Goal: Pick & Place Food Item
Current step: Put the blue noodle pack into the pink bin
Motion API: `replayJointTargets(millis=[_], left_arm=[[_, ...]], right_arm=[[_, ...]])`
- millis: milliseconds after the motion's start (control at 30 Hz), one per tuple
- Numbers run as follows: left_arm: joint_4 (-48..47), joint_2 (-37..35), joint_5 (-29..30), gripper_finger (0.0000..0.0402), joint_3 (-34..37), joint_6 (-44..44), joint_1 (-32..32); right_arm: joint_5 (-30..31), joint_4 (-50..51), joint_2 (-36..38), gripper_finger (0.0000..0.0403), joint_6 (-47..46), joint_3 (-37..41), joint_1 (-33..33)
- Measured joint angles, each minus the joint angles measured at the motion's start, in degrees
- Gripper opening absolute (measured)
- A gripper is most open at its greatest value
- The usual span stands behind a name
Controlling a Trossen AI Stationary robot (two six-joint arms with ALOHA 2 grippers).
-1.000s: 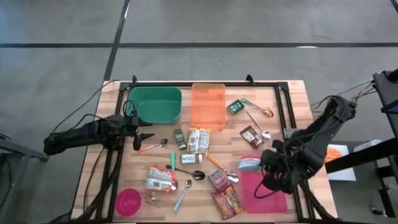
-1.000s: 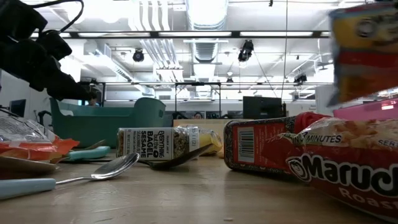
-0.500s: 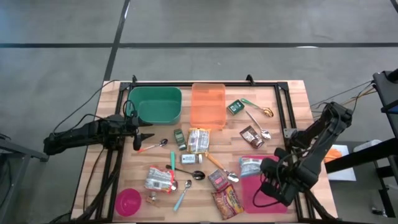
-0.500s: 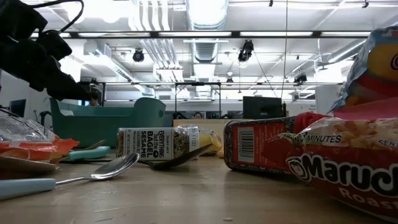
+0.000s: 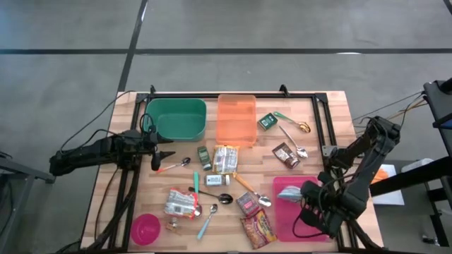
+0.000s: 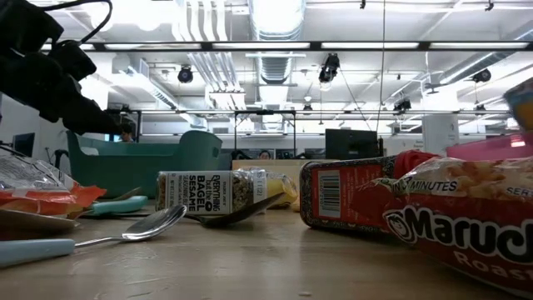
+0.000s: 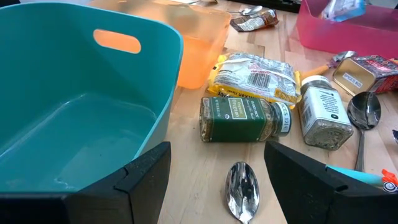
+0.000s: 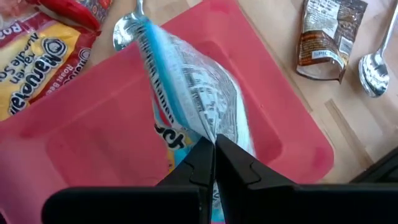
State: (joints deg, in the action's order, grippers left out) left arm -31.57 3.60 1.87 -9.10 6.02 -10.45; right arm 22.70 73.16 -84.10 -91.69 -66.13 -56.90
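Right gripper (image 8: pixel 214 155) pinches a blue snack bag (image 8: pixel 193 93) by its edge over the pink tray (image 5: pixel 282 219), table's 4 o'clock. Left gripper (image 7: pixel 214 174) waits, jaws apart, nr the teal bin (image 7: pixel 74 118) at 10 o'clock. Risk: thin pinch may slip & bag lands off-tray.

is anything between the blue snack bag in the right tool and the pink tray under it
Nothing visible. The right tool is shut on the blue snack bag, which hangs directly over the pink tray; the tray's floor below it shows bare.

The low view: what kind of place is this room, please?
Probably a lab or workshop in an open-plan industrial hall, not a kitchen. The low view shows a bare ceiling with ducts and strip lights, and a dark screen beyond the wooden table.
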Motion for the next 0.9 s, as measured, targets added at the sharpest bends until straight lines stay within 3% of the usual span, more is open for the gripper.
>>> replayJointTargets(millis=[900], left_arm=[[0.0,0.0,0.0,0.0261,0.0,0.0,-0.01]], right_arm=[[1.19,-2.02,-13.79,0.0008,1.82,1.88,0.17]])
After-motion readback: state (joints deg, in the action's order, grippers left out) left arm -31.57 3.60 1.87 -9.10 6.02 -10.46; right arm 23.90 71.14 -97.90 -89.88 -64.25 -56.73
